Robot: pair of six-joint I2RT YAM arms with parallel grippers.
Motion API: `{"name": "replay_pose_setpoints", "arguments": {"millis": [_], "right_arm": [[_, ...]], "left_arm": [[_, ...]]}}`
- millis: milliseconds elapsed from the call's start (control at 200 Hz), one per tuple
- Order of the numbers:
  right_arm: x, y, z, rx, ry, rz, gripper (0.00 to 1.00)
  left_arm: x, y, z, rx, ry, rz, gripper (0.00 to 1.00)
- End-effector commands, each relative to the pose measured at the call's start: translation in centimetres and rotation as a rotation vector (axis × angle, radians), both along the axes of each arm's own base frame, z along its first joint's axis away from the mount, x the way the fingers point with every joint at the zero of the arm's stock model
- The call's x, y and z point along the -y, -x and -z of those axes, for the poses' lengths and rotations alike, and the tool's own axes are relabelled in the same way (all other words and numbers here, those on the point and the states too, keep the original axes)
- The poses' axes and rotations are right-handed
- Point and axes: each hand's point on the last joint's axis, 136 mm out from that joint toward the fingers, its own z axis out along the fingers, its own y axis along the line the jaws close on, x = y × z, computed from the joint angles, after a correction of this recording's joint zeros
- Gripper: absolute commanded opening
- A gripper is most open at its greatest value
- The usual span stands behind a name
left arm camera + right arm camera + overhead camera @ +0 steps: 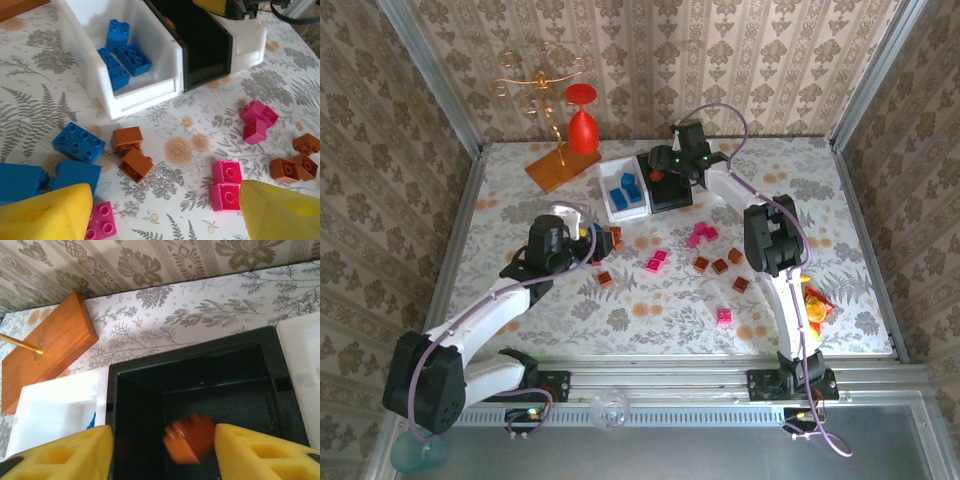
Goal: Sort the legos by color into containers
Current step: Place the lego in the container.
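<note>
My right gripper [162, 450] hangs open over the black bin [190, 352]. A blurred orange-brown lego [190, 437] is falling into the bin next to the right finger, loose between wide jaws. The white bin [150, 92] to its left holds three blue legos [122, 55]; another white bin [250, 42] stands to the right of the black one. My left gripper [165, 215] is open above scattered legos, nothing between its fingers. Around it lie blue legos [78, 142], orange-brown legos [131, 150] and pink legos [226, 182]. More pink legos [701, 236] and orange-brown legos [720, 266] are scattered mid-table.
A flat orange board [558, 168] with a gold wire stand and a red glass [581, 125] stands at the back left. A yellow-and-red snack packet [817, 305] lies by the right arm. Patterned walls close in the table on three sides.
</note>
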Motion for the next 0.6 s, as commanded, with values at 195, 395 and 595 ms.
{"name": "replay_pose_setpoints", "arguments": {"millis": [195,395,595], "right_arm": [[2.7,9.8,-6.3,0.048,0.024,-0.087,0.68],[5.5,20.0,-1.7,-0.050,0.144,-0.092,0.73],[6.0,24.8,-0.1,-0.079,0.214,-0.134,0.78]], "left_arm": [[0.4,0.7,-0.4,0.005,-0.005,0.019,0.79],[-0.9,3.1,3.2,-0.122,-0.115,0.037,0.78],[-2.0,6.4,8.1,-0.347,-0.228,-0.049,0.76]]}}
